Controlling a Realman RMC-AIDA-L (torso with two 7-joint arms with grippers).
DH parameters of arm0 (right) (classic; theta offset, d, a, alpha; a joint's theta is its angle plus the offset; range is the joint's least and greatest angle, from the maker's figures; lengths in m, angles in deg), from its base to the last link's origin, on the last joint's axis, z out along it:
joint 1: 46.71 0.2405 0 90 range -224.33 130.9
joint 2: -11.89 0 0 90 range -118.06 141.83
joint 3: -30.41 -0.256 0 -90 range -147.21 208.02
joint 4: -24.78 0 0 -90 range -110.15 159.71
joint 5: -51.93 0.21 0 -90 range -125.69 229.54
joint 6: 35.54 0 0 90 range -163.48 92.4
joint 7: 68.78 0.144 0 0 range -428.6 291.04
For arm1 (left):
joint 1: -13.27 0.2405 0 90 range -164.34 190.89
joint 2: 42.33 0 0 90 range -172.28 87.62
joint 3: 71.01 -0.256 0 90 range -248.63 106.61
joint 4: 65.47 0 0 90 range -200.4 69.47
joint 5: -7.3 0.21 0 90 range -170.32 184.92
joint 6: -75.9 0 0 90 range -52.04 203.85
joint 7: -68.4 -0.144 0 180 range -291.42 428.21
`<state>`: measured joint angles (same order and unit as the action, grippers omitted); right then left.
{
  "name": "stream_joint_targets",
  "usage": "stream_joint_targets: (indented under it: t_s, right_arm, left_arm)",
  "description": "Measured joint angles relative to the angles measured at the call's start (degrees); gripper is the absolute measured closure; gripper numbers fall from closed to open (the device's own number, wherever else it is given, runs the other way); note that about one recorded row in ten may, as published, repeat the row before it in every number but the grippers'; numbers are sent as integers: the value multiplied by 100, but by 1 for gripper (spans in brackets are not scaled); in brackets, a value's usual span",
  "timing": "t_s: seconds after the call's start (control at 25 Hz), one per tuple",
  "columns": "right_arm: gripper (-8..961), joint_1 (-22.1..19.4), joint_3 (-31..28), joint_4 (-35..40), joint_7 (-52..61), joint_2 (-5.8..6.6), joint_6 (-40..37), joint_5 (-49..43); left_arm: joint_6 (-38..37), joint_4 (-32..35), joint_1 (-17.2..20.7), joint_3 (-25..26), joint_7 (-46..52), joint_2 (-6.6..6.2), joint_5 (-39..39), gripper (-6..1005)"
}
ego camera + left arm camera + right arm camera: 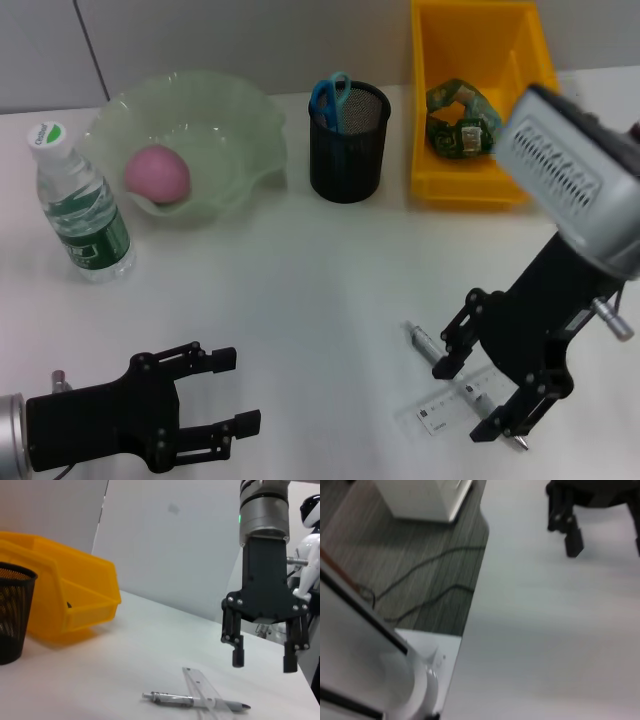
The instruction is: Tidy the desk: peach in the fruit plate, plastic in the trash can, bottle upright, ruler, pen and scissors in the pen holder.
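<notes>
Right tool [478, 400] open, hovering over silver-grey pen [428, 346]; pen lies flat, diagonal under clear plastic ruler [455, 399], tip away from black mesh holder [348, 141]. Left tool [234, 392] open, idle.

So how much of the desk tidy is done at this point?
Done: peach in the plate, bottle upright, scissors in the pen holder, plastic in the yellow bin. In hand: open right claw above pen and ruler. Both left. Left claw idles open.

Matt white surface [300, 290]; glossy translucent green plate [240, 120]; black wire-mesh holder [348, 145]; clear plastic ruler [455, 402] and bottle [82, 215]; smooth yellow plastic bin [430, 120].
</notes>
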<state>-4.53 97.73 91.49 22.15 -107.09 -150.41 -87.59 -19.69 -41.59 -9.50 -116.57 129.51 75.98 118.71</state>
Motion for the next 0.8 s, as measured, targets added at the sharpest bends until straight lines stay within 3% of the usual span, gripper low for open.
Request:
stream_joint_targets:
  t_s: [0.36,0.8]
  right_arm:
    - [294,-45,1091,-61,-308,-38,890,-205]
    - [296,-17,1819,-200,-364,-64,1375,-236]
  left_arm:
    - [84,-10,28,51,30,8,-31,196]
    - [124,-40,28,73,87,8,-41,196]
